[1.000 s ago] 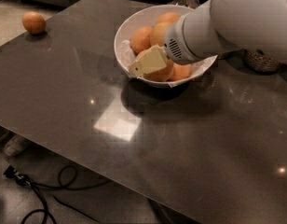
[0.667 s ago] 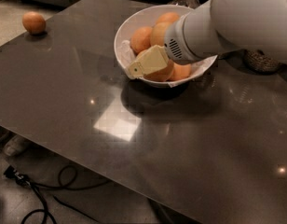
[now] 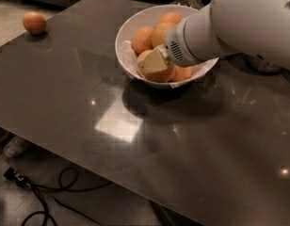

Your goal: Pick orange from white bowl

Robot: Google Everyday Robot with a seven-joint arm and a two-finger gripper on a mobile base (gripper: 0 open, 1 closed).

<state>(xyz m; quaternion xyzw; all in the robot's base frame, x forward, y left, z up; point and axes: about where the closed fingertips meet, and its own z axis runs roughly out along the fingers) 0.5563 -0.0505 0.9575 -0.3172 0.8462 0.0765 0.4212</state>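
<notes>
gripper sits low in the white bowl, which stands in the upper middle of the frame, and its pale tip lies over the front orange at the near edge of the pile. it looks to be touching that fruit, though i cannot be sure from this side. whether it is already pinching the orange i cannot tell; my own arm comes in from the upper right and hides the far side of the tip.

as for what has changed over the last second: the gripper has closed partway, but almost nothing else. the tip is in the same spot over the same fruit, the bowl has not slid on the table, and the other oranges stand piled as they were toward the back and left of the bowl. the paper lining at the left wall looks undisturbed.

i read that as the grasp itself being in hand, with reaching over and lifting not yet begun. the orange is still in the bowl, so the task is roughly at its midpoint. my next move should be to finish closing on the fruit, then a straight lift, slow enough that the neighbours on the right do not roll and the lining does not come up with the fruit.

a loose orange lies in the upper left of the frame, well apart from the bowl; it is not mine to fetch.
</notes>
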